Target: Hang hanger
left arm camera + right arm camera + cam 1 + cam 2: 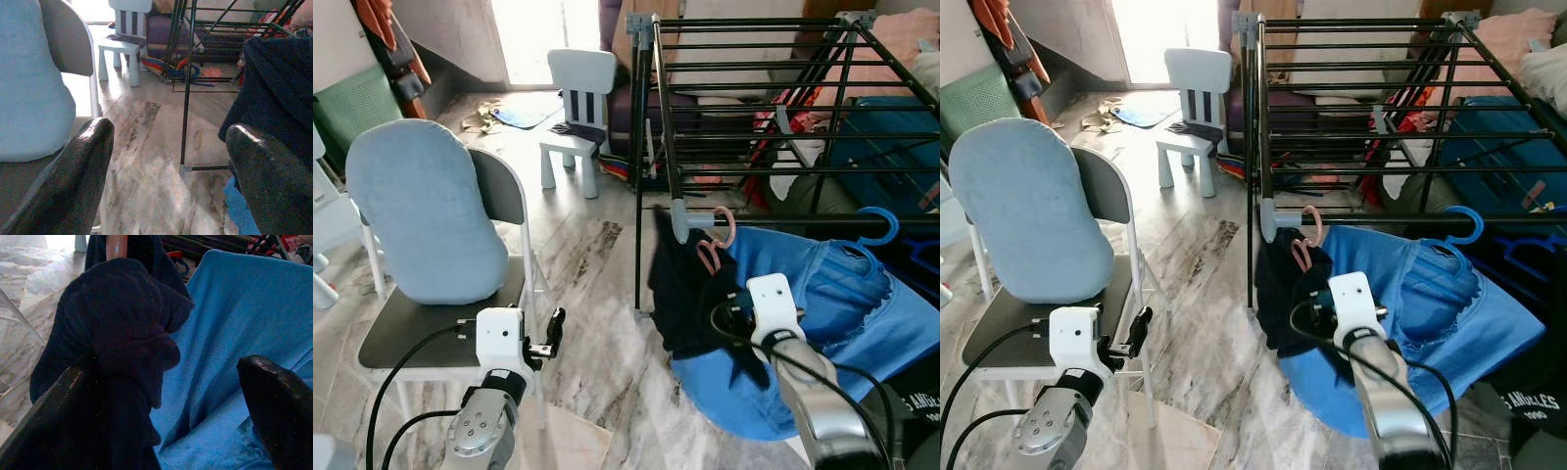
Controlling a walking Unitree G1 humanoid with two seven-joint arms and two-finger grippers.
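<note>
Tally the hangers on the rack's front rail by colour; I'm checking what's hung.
Pink hanger: 1
Blue hanger: 2
Total: 3 on the rack

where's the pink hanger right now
The pink hanger hangs on the drying rack's front rail, robot's right, holding a dark garment beside the blue garment.
</note>
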